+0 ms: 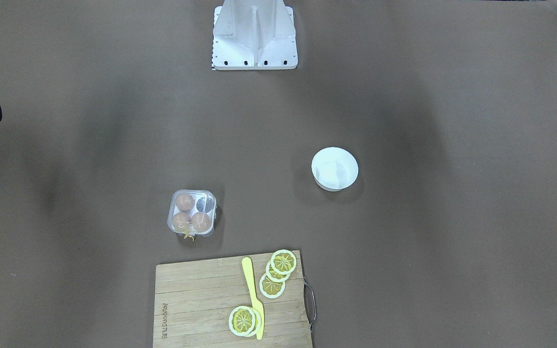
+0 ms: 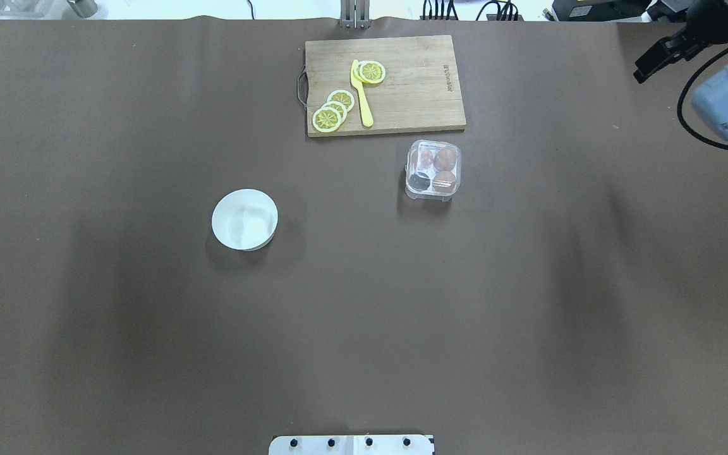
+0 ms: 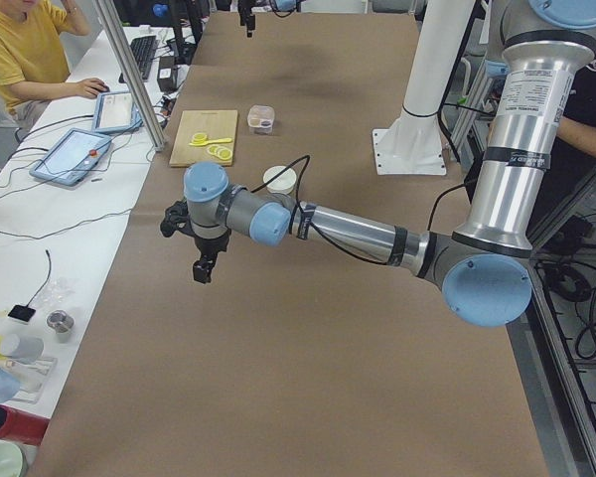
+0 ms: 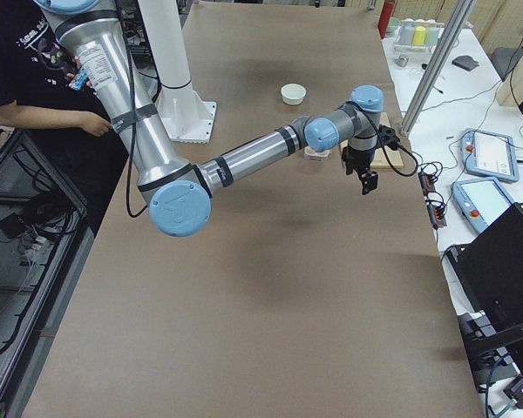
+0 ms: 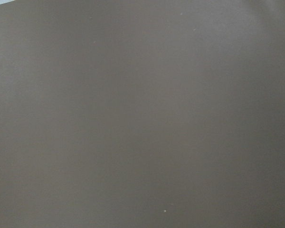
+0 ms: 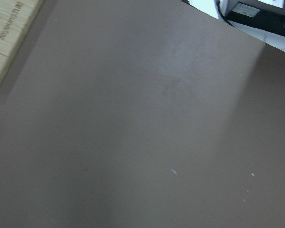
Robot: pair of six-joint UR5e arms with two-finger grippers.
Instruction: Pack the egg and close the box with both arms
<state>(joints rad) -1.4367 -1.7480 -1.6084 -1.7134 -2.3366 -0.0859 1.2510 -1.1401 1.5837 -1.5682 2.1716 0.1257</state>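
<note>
The clear box (image 1: 192,213) stands on the brown table in front of the cutting board, with its lid lying over the cells. It also shows in the overhead view (image 2: 433,170). Three tan-brown eggs (image 1: 185,202) sit in its cells, and the fourth cell looks dark. My right gripper (image 2: 653,59) hangs above the table's far right edge, well away from the box; it also shows in the right side view (image 4: 366,183). My left gripper (image 3: 202,268) hangs above the table's left edge, far from the box. The right one is open; I cannot tell whether the left is open or shut. Both wrist views show mostly table.
A white bowl (image 2: 244,219) stands left of centre. A wooden cutting board (image 2: 402,107) behind the box carries lemon slices (image 2: 332,110) and a yellow knife (image 2: 361,95). The white robot base (image 1: 254,36) is at the near edge. Operators sit at the sides.
</note>
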